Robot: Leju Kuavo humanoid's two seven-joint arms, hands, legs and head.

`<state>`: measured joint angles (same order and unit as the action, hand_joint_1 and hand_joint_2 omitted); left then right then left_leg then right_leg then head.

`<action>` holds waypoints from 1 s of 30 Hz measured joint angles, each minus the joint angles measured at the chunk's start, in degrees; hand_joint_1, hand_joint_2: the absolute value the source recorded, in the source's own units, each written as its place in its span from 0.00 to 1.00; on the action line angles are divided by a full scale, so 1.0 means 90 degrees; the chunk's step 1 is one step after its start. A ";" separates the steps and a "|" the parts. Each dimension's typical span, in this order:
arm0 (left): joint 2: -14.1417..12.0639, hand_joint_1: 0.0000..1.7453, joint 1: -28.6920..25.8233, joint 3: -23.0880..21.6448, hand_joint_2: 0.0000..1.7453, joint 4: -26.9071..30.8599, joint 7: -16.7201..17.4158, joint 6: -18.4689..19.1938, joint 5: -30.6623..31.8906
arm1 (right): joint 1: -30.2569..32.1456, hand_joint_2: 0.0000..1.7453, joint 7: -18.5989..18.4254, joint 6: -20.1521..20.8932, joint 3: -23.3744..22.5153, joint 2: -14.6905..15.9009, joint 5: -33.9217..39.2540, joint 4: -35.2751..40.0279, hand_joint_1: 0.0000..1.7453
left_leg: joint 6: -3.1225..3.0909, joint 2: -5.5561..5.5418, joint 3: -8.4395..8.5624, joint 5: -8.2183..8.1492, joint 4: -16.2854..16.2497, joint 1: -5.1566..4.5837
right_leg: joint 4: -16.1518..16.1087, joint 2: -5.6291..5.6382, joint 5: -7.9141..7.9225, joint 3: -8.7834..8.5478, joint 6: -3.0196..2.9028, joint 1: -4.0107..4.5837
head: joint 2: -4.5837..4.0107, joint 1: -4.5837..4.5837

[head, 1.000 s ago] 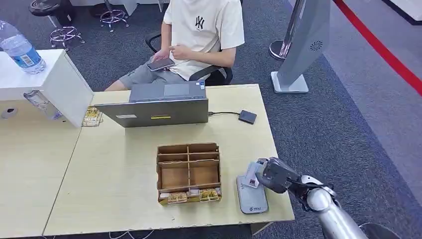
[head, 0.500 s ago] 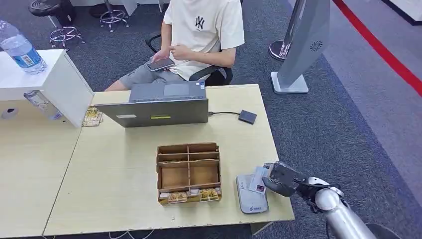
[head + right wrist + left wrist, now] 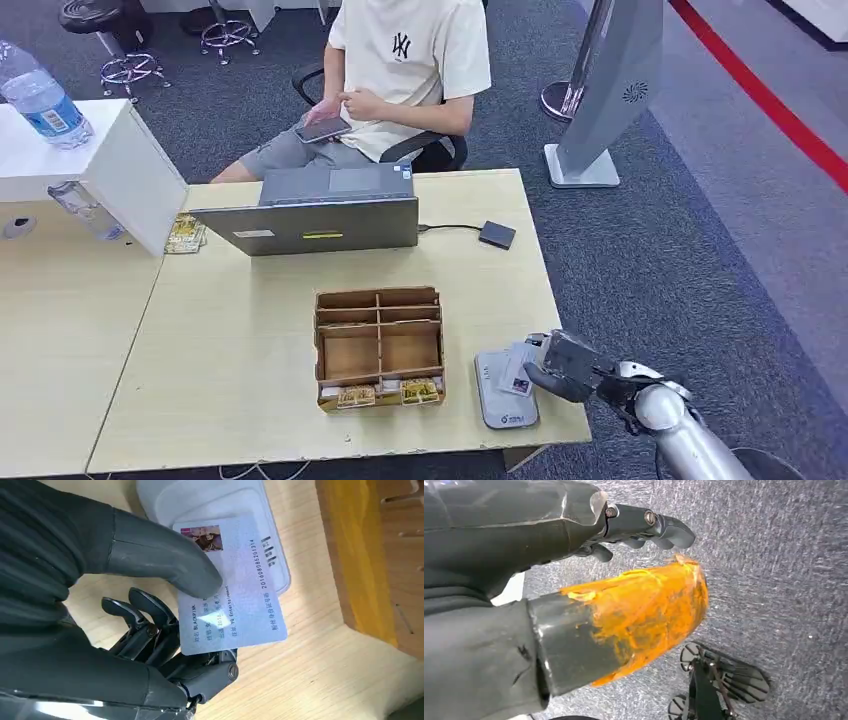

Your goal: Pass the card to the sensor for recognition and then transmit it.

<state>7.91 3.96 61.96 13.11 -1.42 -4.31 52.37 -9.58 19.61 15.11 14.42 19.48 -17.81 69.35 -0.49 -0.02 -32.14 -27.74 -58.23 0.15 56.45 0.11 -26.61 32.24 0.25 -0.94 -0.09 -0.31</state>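
My right hand (image 3: 562, 366) pinches a pale ID card (image 3: 518, 368) between thumb and fingers near the table's front right corner. The card (image 3: 232, 587) has a small photo and printed text, and one end of it lies over the grey card sensor (image 3: 215, 502). That sensor (image 3: 503, 392) is a flat rounded pad on the table just right of the wooden box. My thumb (image 3: 160, 560) presses on the card's top face. My left hand (image 3: 639, 527) hangs over the carpet with its fingers held out nearly straight and nothing in it.
A wooden divided box (image 3: 379, 346) with small items in its front row stands left of the sensor. A laptop (image 3: 310, 212) and a black cabled box (image 3: 497, 235) lie further back. A person sits behind the table (image 3: 240, 320) holding a phone. A water bottle (image 3: 42, 98) stands far left.
My right hand has lowered and drawn toward the table's front edge, bringing the card down from above the sensor to lie low over it.
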 joint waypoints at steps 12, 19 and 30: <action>-0.0019 0.00 0.0002 0.0095 0.00 -0.0002 0.0010 0.0002 0.0002 | 0.0060 1.00 -0.0250 -0.0418 0.0143 -0.0075 -0.0534 0.0289 1.00 | 0.0000 0.0000 0.0000 0.0000 0.0000 -0.0001 | 0.0000 0.0000 0.0000 0.0000 0.0000 0.0000 | 0.0000 0.0000; 0.0005 0.00 -0.0002 0.0109 0.00 -0.0002 0.0099 0.0010 0.0019 | 0.0060 1.00 -0.0420 -0.0695 0.0156 -0.0049 -0.0937 0.0226 1.00 | 0.0000 0.0000 0.0001 0.0000 0.0000 -0.0001 | -0.0001 0.0000 0.0000 0.0000 0.0000 0.0000 | 0.0000 -0.0002; 0.0068 0.00 -0.0007 0.0109 0.00 -0.0002 0.0201 0.0010 0.0029 | 0.0135 1.00 -0.0466 -0.0741 0.0156 0.0002 -0.0993 0.0119 1.00 | 0.0000 0.0000 0.0002 0.0000 0.0000 0.0000 | -0.0001 0.0000 0.0000 0.0000 0.0000 0.0000 | 0.0000 0.0000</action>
<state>8.52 3.90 62.95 13.09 0.39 -4.22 52.63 -8.36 15.41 8.44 15.82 19.50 -26.75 70.42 -0.49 -0.02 -32.12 -27.74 -58.24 0.15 56.45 0.11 -26.61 32.24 0.25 -0.94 -0.09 -0.31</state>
